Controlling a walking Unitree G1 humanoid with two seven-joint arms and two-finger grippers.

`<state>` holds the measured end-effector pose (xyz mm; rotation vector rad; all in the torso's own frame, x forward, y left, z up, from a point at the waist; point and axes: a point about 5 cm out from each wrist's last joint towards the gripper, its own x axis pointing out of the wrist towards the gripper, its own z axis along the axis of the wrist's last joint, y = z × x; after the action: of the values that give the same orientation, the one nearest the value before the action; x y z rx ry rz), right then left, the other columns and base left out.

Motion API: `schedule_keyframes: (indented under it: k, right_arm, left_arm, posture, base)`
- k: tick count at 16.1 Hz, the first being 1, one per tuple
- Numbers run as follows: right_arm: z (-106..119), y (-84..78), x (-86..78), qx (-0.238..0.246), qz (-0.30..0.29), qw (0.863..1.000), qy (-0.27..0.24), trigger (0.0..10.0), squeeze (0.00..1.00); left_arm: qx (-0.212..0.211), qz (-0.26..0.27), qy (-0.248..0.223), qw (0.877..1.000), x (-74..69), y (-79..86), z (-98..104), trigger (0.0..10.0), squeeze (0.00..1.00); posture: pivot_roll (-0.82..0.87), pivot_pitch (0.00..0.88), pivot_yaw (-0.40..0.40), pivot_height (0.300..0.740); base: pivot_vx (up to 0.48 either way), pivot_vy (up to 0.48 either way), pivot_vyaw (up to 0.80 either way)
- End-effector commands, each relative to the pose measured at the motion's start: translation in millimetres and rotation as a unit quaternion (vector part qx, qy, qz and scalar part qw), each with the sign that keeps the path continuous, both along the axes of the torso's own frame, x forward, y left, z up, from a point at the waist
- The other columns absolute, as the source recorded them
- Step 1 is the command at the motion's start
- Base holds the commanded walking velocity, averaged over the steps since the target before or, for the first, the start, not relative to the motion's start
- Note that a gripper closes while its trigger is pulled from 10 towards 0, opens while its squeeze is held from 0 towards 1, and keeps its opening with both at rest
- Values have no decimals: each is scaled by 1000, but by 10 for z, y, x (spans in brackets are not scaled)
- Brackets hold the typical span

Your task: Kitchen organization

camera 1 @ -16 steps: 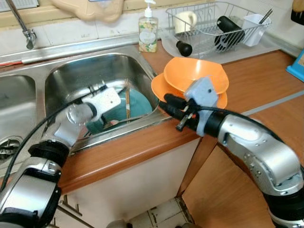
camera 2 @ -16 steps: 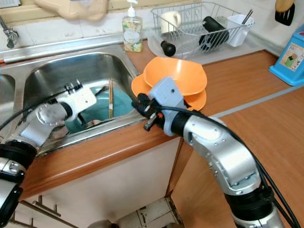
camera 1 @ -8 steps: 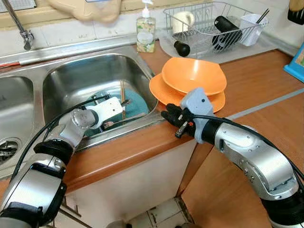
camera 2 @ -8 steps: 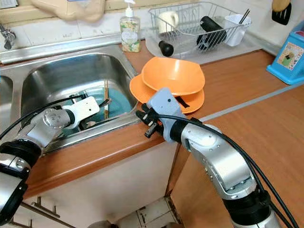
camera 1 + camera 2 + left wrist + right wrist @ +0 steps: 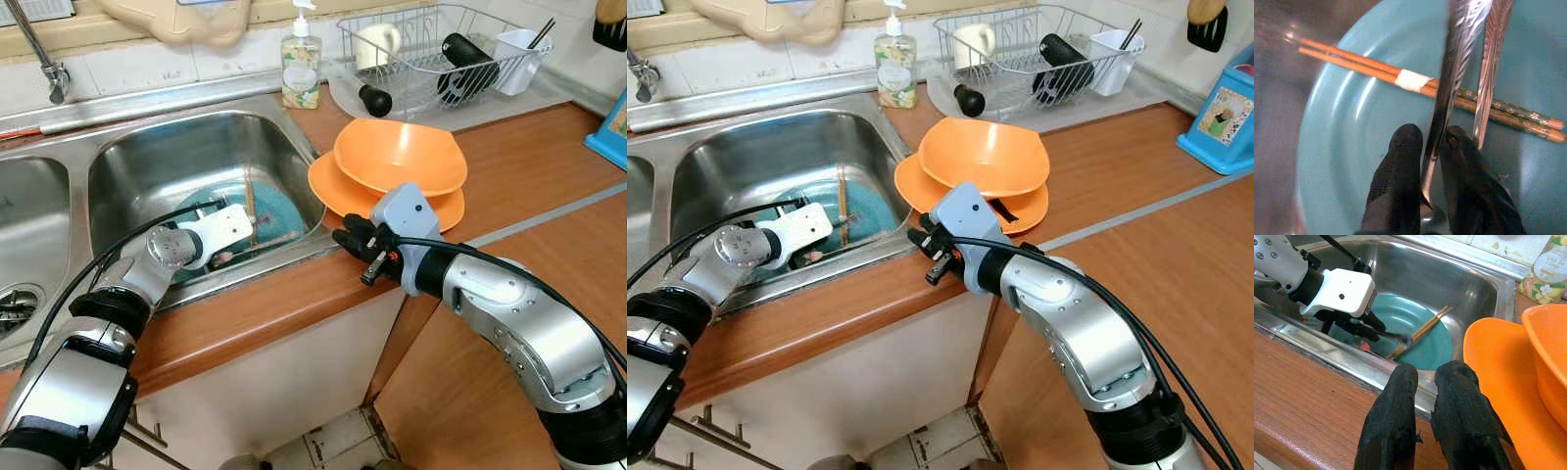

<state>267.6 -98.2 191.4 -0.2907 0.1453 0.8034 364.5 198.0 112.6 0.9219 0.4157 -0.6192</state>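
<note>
Left gripper (image 5: 1427,147): my fingers pinch a metal utensil handle (image 5: 1449,83), lower centre, over the teal plate (image 5: 1352,147).
Chopsticks (image 5: 1415,83): across the plate, beyond my fingertips.
Right gripper (image 5: 1422,377): fingers together, at the sink (image 5: 147,147) edge.

I saw a teal plate (image 5: 1352,147) in the steel-grey sink (image 5: 176,147). On it lay brown wooden chopsticks (image 5: 1415,83) with a white band in the middle and a dark green end with small light flowers. The utensil (image 5: 1449,88) between the black fingers (image 5: 1400,186) of the left gripper (image 5: 1427,147) was shiny silver. The left gripper had a white housing, the right gripper (image 5: 1422,377) a grey-blue one, also with black fingers. The bowl (image 5: 400,155) and the plate under it (image 5: 338,186) were orange. The counter (image 5: 549,157) was reddish-brown wood. The soap bottle (image 5: 301,67) was pale green with a flower label, and the dish rack (image 5: 431,49) was silver wire.
</note>
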Motion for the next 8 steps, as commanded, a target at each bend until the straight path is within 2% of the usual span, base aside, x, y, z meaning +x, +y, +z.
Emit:
schedule_keyframes:
  k: [1,2,3,4,7,8]
  right_arm:
    - [-9,-6,-22,-3,0,1000,3,10000,0]
    - [-9,-6,-21,-3,0,1000,3,10000,0]
    - [-6,-7,-20,-3,-1,1000,2,10000,0]
    - [-2,-10,-19,-4,-1,1000,1,10000,0]
    - [59,-27,-3,0,-4,1000,-9,10000,0]
    - [179,-64,35,20,-13,999,-23,10000,0]
  left_arm:
    - [-2,2,4,1000,8,9,11,10000,882]
    - [-2,2,4,1000,8,10,12,10000,890]
    - [-3,1,4,1000,10,10,16,10000,969]
    - [-3,1,4,1000,10,11,20,10000,1000]
    - [-8,3,-1,1000,14,27,47,10000,1000]
    - [-11,10,-25,1000,39,50,115,10000,1000]
  posture:
    - [-154,0,38,740]
    - [-154,0,38,740]
    - [-154,0,37,740]
    - [-156,0,36,740]
    - [-155,0,35,740]
    - [-155,0,35,740]
  base:
    - [0,0,0]
    - [0,0,0]
    - [0,0,0]
    - [0,0,0]
    - [0,0,0]
    - [0,0,0]
